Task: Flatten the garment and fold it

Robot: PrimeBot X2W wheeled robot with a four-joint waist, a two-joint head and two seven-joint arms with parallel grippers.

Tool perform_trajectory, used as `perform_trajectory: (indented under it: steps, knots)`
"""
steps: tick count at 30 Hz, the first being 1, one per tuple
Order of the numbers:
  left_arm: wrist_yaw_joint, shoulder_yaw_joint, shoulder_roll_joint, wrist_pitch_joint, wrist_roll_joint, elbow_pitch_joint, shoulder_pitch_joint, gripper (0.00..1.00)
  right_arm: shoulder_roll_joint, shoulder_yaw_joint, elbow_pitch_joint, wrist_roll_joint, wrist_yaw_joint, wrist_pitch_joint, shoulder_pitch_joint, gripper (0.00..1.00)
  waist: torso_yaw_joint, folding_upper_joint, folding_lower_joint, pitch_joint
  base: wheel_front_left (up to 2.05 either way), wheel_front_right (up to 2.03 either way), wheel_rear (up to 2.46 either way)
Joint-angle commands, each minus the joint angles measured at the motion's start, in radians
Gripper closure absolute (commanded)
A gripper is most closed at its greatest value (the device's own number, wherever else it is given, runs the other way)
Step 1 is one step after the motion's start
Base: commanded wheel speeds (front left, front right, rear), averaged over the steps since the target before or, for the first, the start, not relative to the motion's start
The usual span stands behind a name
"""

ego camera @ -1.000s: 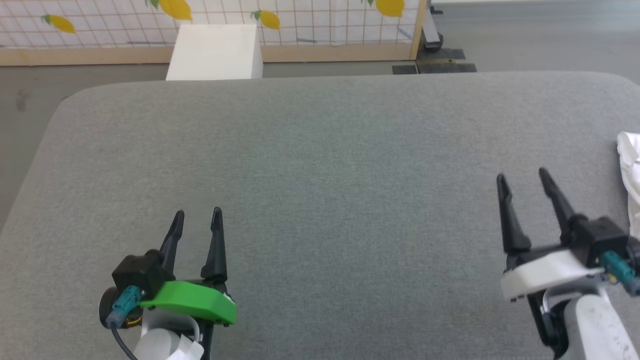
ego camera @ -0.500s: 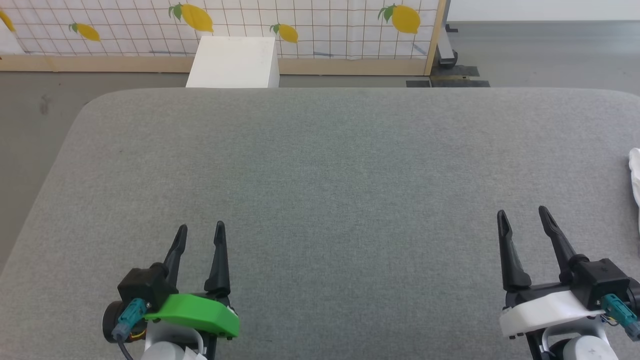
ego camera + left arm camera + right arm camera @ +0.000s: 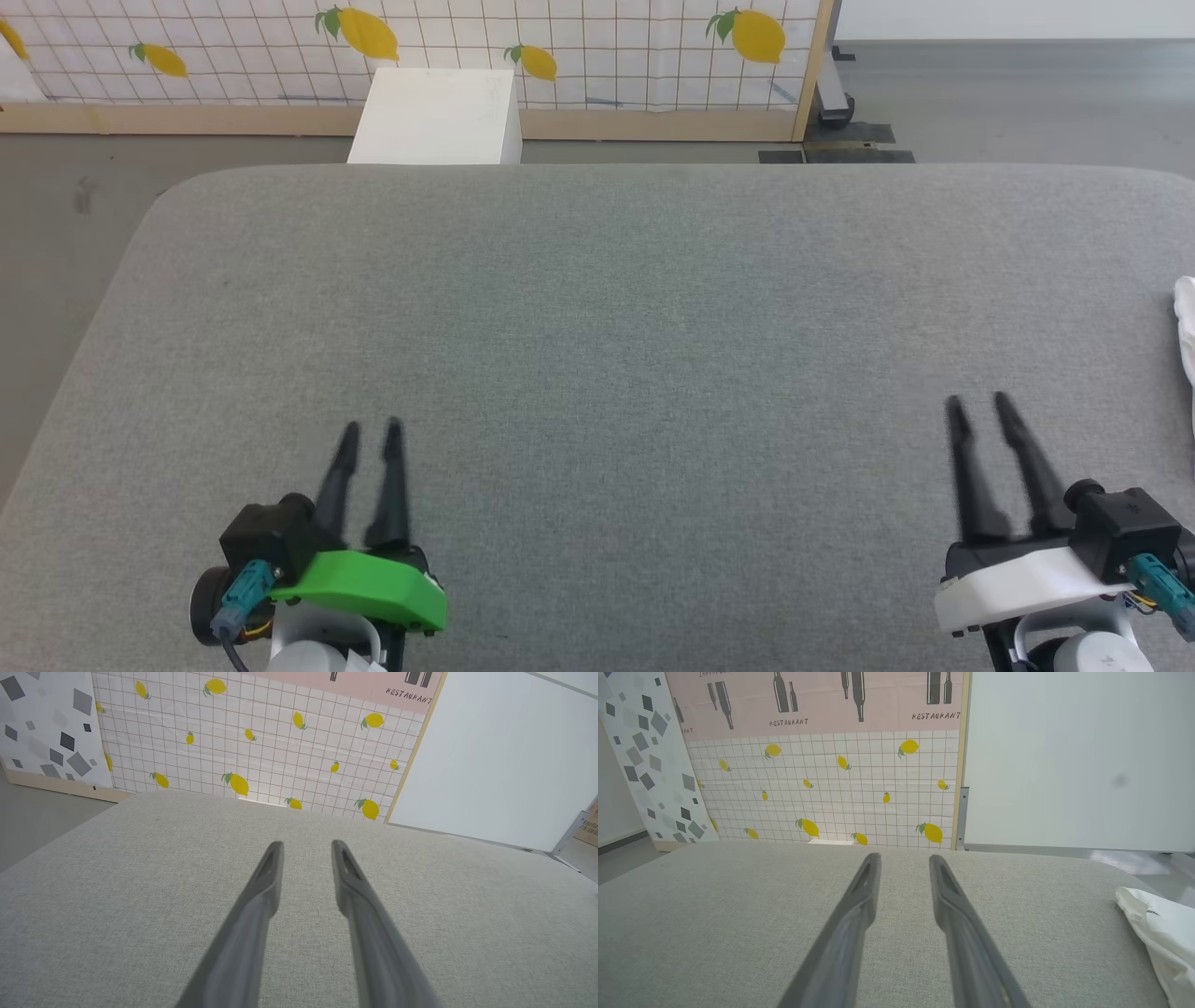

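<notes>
**Risks**
- The table (image 3: 597, 308), padded and covered in grey fabric, lies bare in front of both arms. The garment (image 3: 1187, 336) sits at its far right margin. If it is dragged carelessly, part of the cloth may slide off that edge, and it would then be hard to spread flat.
- The white T-shirt shows in the head view as a narrow crumpled strip cut off by the picture's border. Its full extent, collar and hems cannot be made out. A grasp chosen from this view may take several layers at once or a mid-panel fold, and the shirt would then lift as a bundle rather than open out.
- The fabric looks thin and soft. A pinch pressed too low may also catch the table's covering.

**Position**
- The garment is to the right of the right end effector (image 3: 979, 403), near it and not touching. The right wrist view shows it bunched at the lower right (image 3: 1162, 933), off the line of the fingers (image 3: 952, 896).
- The left end effector (image 3: 371, 431) is well apart from the garment, across the table.

**End effector state**
- On both, the fingers are parted by a moderate gap with nothing between them. They hang above bare table and are blurred in the head view.
</notes>
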Motion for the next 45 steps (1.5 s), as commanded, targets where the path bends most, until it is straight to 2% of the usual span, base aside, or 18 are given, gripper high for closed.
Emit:
perform_trajectory:
  steps: [1,45]
  knots:
    - [0.0,0.0,0.0,0.001,0.0,0.0,0.0,1.0,0.0,0.0,0.0,0.0,0.0,0.0,0.0,1.0,0.0,0.0,0.0001,0.0,0.0,0.0,0.0]
    - [0.011,0.016,-0.001,0.068,0.071,-0.042,0.013,1.0,0.001,0.017,-0.021,-0.019,0.0,0.067,0.0,1.0,0.002,0.0,0.0001,-0.004,0.0,0.0,0.0]
